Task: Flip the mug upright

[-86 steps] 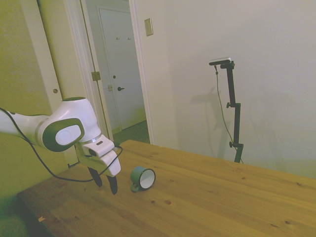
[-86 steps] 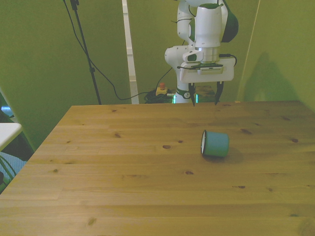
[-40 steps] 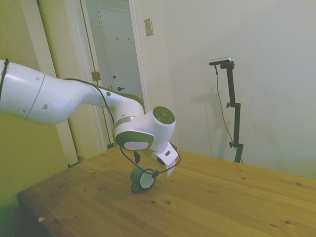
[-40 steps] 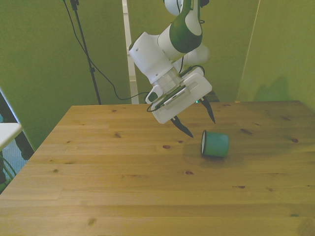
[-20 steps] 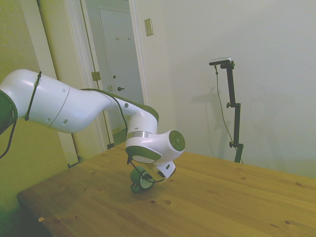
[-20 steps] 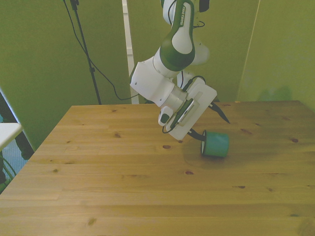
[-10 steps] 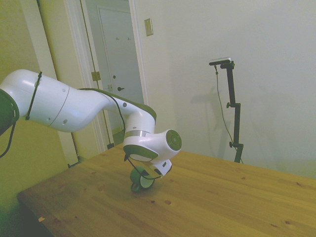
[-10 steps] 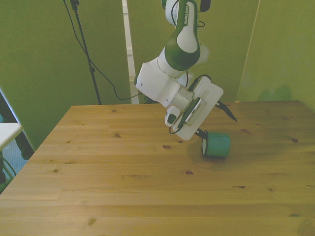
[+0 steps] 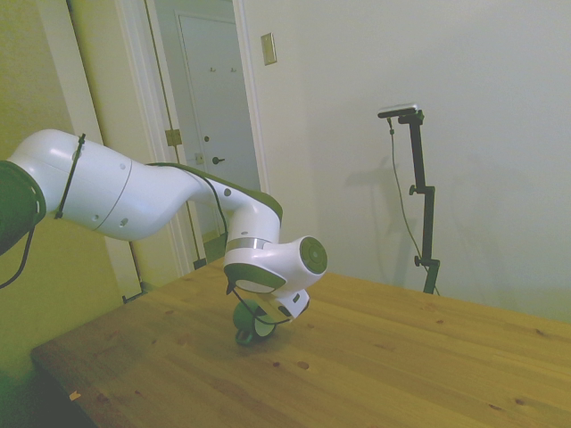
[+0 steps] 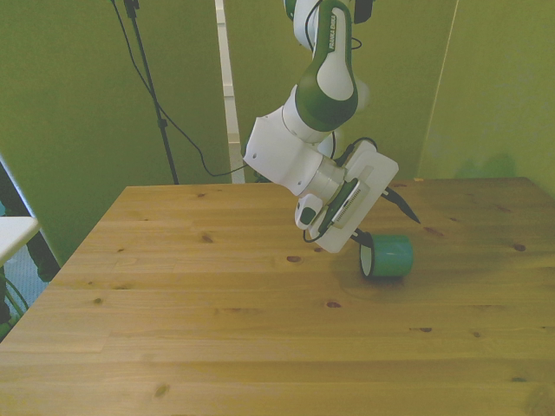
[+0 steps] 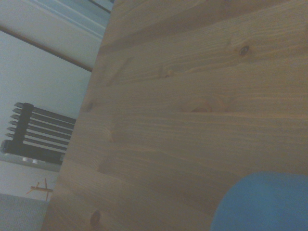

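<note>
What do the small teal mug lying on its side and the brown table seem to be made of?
The small teal mug looks like enamelled metal: smooth, even teal coat, thin dark rim, though painted ceramic is possible. The brown table looks like matte pine wood, with plank seams, grain and dark knots.

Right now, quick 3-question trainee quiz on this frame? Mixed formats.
1. True or false: the teal mug stands upright on the wooden table.
2. Multiple choice: in the front view, the mug's opening faces A) the front view's left, B) the front view's right, C) straight up.
3. Short answer: where is the end effector relative to the mug?

Key:
1. False; it lies on its side.
2. A
3. Tilted, open, at the mug's mouth; one finger shows above the mug, the other near the rim. Contact cannot be told.
</note>
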You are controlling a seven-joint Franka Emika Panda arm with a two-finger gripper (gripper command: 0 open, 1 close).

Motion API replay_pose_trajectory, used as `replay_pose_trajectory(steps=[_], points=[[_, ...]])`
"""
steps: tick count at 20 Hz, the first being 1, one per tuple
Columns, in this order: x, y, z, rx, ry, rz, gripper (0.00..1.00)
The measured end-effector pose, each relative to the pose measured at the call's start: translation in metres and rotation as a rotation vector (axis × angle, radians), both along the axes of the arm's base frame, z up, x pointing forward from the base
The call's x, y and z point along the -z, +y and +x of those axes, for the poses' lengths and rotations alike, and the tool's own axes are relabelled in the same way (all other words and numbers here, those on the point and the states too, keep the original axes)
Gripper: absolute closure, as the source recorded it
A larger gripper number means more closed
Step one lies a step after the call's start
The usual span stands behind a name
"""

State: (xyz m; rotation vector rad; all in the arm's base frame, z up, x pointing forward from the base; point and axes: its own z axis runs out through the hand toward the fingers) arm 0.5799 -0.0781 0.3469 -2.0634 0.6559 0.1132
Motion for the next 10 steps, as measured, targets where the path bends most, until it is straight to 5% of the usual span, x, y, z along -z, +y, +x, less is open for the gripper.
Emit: replay_pose_trajectory(steps=[10], points=[[0.0,-0.0031,-0.0005,0.004,-0.001,-0.002,1.0]])
